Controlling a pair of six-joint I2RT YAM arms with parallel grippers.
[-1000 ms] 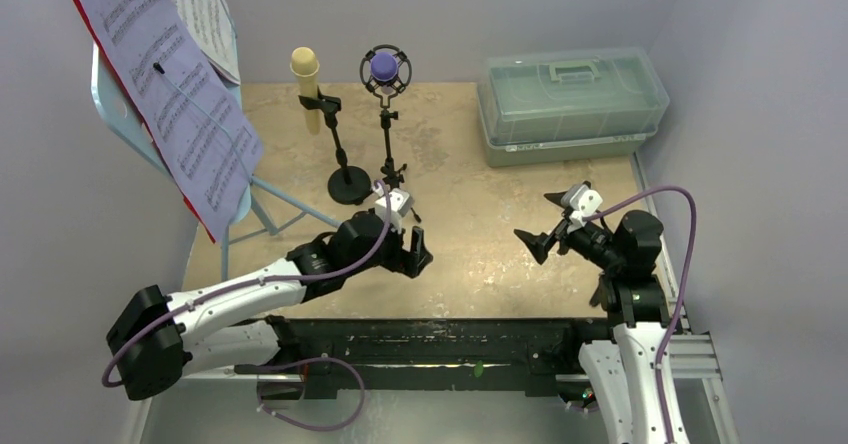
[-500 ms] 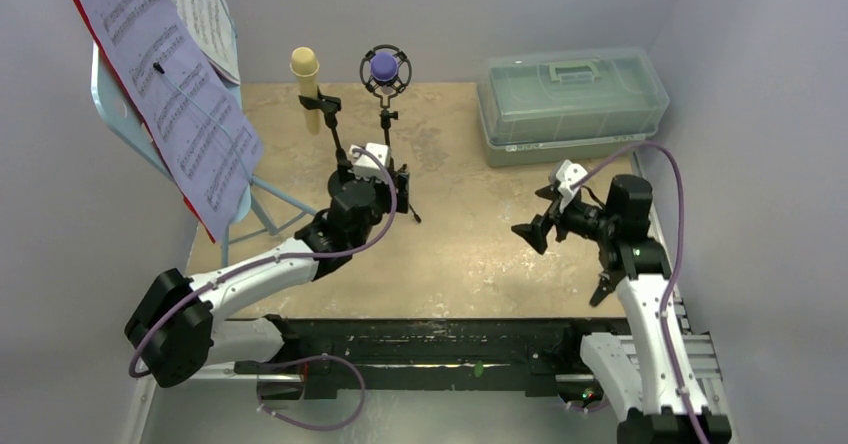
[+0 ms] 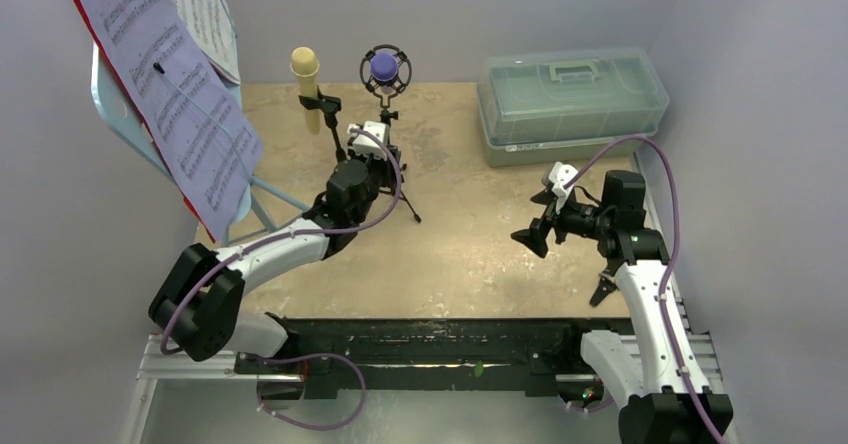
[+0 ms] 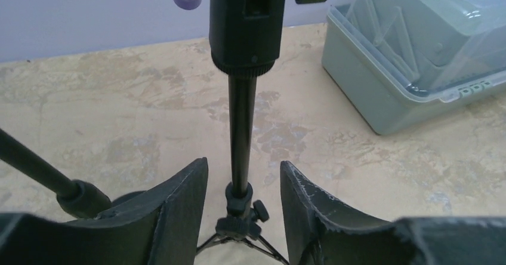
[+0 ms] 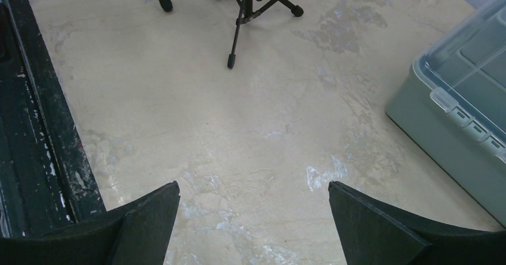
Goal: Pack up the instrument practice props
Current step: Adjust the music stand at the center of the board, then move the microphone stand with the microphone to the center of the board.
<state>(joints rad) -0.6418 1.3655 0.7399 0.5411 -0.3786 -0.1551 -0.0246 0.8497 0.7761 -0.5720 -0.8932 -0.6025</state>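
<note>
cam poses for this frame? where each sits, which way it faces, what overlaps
Top external: above and behind the bases, looking down on the table; both arms, left gripper and right gripper show.
Left wrist: on the left arm, facing along the tabletop toward the tripod mic stand between its own fingers, plastic box at right.
Right wrist: on the right arm, tilted down at the tabletop; its wide-open fingers at the bottom.
Shared: the stand's feet and the box appear in all three views.

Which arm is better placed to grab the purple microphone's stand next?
Left: the left fingers straddle the purple microphone's stand. The right fingers hang open over bare table, well away from it.
</note>
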